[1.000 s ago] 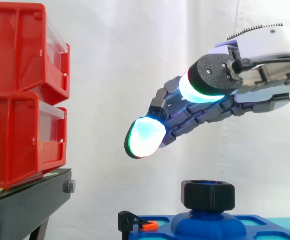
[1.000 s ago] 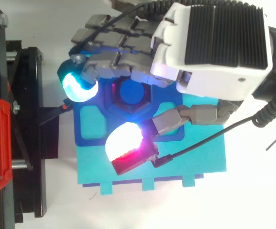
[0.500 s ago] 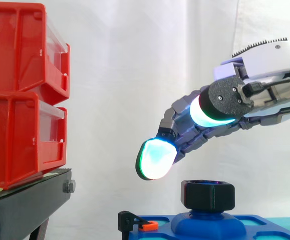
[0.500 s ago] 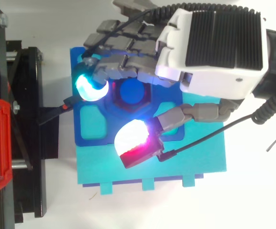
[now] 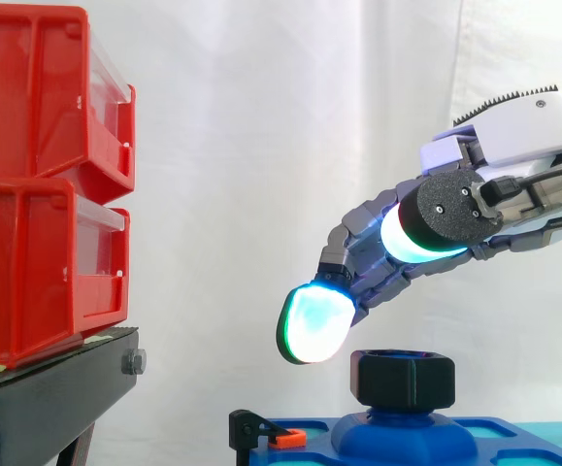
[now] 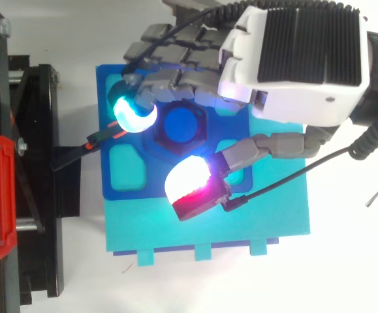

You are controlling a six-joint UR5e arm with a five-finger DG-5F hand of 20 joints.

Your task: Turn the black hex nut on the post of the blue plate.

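The black hex nut sits on the round post of the blue plate; from above the nut rings the blue post top. My hand hangs just above and to the right of the nut, fingers stretched out and gently bent downward, not touching it. One glowing fingertip hovers just left of the nut's upper edge. In the top view the hand straddles the nut, fingers on the far side and the thumb pad on the near side.
Stacked red bins stand on a black stand at the left. The blue plate lies on a cyan base. A small black and orange clip sits at the plate's left edge.
The hand has moved down and to the right, closer to the nut. Its leading fingertip has dropped from well above the plate to just beside the nut's top.
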